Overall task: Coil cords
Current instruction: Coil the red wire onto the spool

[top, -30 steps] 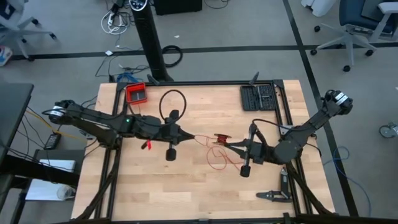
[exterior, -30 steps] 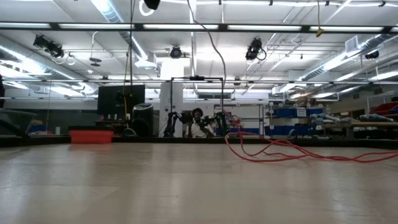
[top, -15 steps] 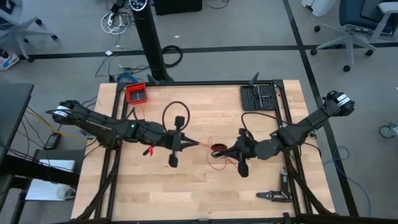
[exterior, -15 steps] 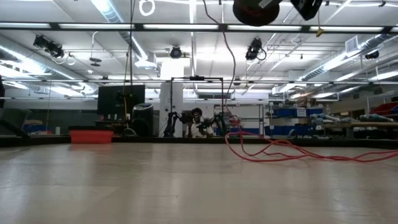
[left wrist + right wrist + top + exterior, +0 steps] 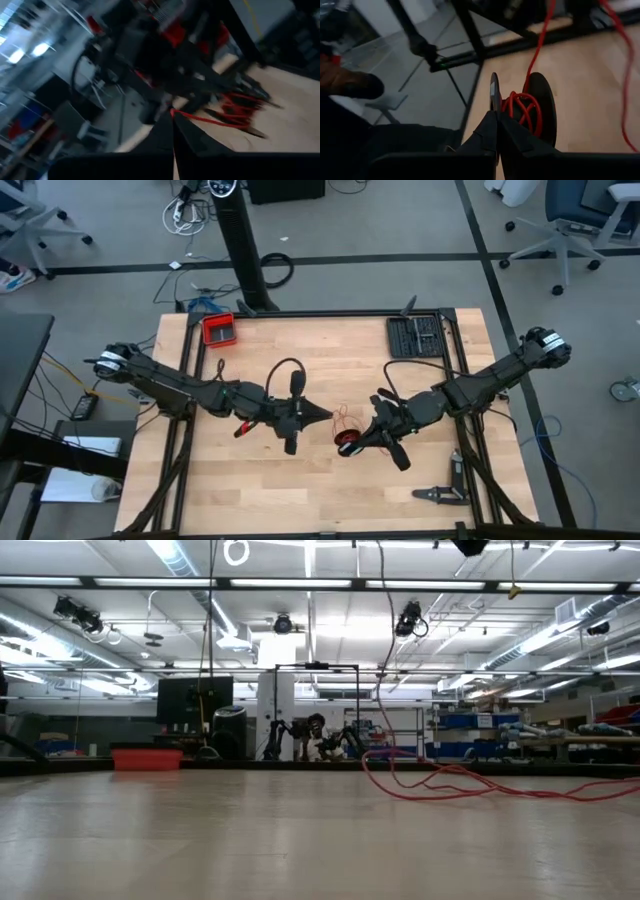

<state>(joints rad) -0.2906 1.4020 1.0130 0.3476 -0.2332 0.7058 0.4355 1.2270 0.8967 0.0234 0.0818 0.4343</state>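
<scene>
One red cord, one spool, two grippers, one red tray

The left wrist view is motion-blurred throughout (only smeared dark shapes and the red cord read); in the low view, both grippers sit out of frame past twelve o'clock

Both arms are crowding the middle of the table, with the left gripper and the right gripper leaving only a narrow gap between them. Loose loops of red cord are lying in that gap, near a dark spool. A black cable loop is arching over the left arm. Bare wood is lying open along the near edge, while the red tray and a dark tool case are occupying the far corners
</scene>
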